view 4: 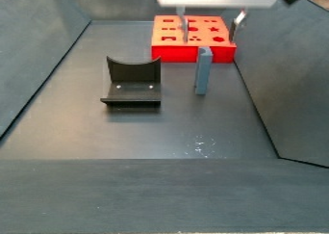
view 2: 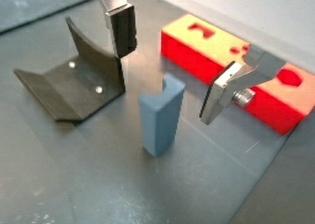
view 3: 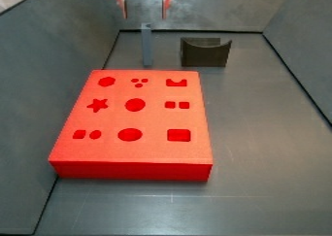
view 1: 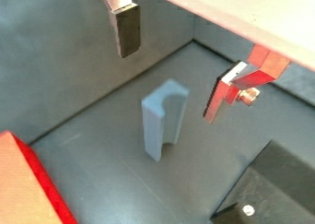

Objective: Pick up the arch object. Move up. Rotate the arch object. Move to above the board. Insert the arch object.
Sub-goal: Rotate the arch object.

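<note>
**Arch object and hand.** The arch (view 2: 160, 122) is a pale blue-grey piece standing upright on the grey floor. A shallow channel runs down one long face, which you can see in a wrist view (view 1: 161, 122). The hand (view 2: 172, 62) hangs above it with its two fingers spread wide. One finger (view 2: 121, 29) and its partner (view 2: 222, 89) sit to either side of the arch's top. Neither touches it, and nothing is between them but the arch below.

**Surroundings.** The red board (view 3: 130, 167) lies flat on the floor, with the arch just beyond its far edge in a side view (view 3: 147, 46). The dark fixture (view 3: 204, 51) stands beside the arch, close but apart. From the opposite side (view 4: 203, 69) you see the arch in front of the board (view 4: 193, 53) and to the right of the fixture (view 4: 131, 84), just clear of the board's wall. Nothing lies between the arch and the board.

**Differences between views.**
- **Side views:** Only these show all three rows of cutouts in the board. They crop the hand (view 4: 210, 21) at the upper edge, so you cannot judge its height over the arch from them.
- **Wrist views:** One shows the fixture's (view 2: 74, 80) inner face and its screws, while the other shows only a corner of the board (view 1: 25, 172).
</note>
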